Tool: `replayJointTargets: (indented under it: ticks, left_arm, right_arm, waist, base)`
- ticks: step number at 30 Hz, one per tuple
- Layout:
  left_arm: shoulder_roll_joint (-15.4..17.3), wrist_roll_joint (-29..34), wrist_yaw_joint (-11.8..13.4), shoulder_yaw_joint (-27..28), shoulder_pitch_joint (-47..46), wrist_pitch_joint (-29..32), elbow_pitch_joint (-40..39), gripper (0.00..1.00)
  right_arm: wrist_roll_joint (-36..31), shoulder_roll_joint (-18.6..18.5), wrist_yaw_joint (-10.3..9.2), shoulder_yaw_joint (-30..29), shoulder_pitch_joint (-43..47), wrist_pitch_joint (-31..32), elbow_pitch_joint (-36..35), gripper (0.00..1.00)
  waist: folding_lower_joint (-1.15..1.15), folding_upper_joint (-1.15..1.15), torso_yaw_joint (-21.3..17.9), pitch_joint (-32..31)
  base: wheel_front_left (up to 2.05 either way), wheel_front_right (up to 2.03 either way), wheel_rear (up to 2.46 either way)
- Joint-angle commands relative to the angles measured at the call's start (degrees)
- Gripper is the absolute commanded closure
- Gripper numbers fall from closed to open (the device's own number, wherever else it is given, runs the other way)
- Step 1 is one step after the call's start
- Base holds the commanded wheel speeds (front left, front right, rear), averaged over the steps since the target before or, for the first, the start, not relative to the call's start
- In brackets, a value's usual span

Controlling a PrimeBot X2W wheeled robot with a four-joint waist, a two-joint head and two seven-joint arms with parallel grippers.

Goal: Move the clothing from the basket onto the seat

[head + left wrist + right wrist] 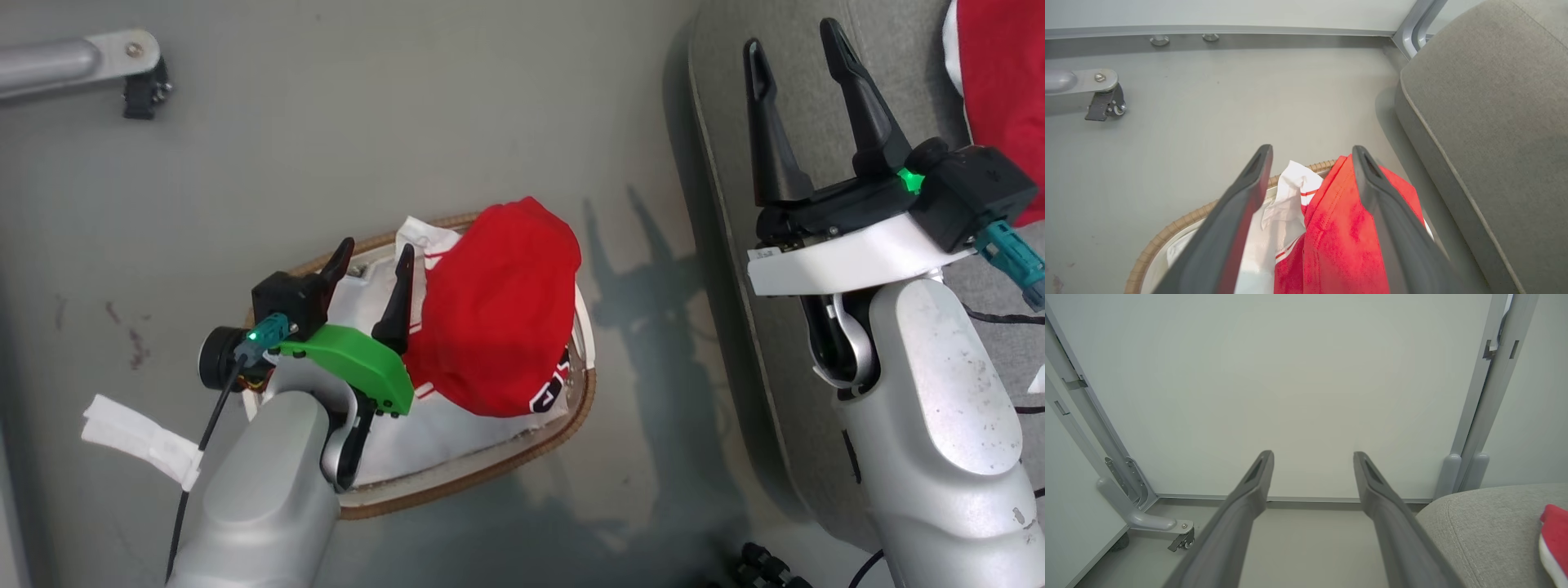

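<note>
Lying beside left gripper (pixel 376 247), clothing (pixel 494 310)

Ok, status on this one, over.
Left gripper open over basket; right gripper open, empty, over seat edge. Red garment in basket, second garment on seat. Nothing in the way.

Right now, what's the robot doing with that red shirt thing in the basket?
The robot is moving clothes from the basket to the grey seat. Its left gripper is open over the basket, with the edge of a red garment between its fingers, not yet pinched. The right gripper is open and empty above the seat's edge. A second red garment already lies on the seat.
</note>
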Motion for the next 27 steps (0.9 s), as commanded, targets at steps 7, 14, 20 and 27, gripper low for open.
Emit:
replayJointTargets:
  ticks: [7,14,20,27]
  left_arm:
    - [3.52,-4.34,-0.15,-6.49,-7.65,0.04,6.07,0.0]
    - [5.99,-7.86,-0.16,-14.69,-12.49,0.09,10.67,0.0]
    - [8.34,-10.79,-0.16,-20.85,-15.75,0.43,13.59,0.0]
    - [8.13,-14.05,-0.16,-25.99,-18.25,2.63,18.12,0.0]
  right_arm:
    - [2.41,-0.06,-0.08,1.13,-2.52,-0.11,-2.28,0.0]
    - [3.79,-0.08,-0.08,2.12,-3.59,-0.11,-3.69,0.0]
    - [4.56,-0.07,-0.08,2.49,-3.9,-0.11,-4.44,0.0]
    - [4.55,-0.08,-0.08,2.07,-2.9,-0.11,-5.3,0.0]
  waist:
    - [0.0,0.0,-8.02,13.61]
    - [0.0,0.0,-10.24,17.53]
    - [0.0,0.0,-11.6,19.9]
    - [0.0,0.0,-11.96,21.65]
  base:
    - [0.0,0.0,0.0]
    - [0.0,0.0,0.0]
    - [0.0,0.0,0.0]
    - [0.0,0.0,0.0]
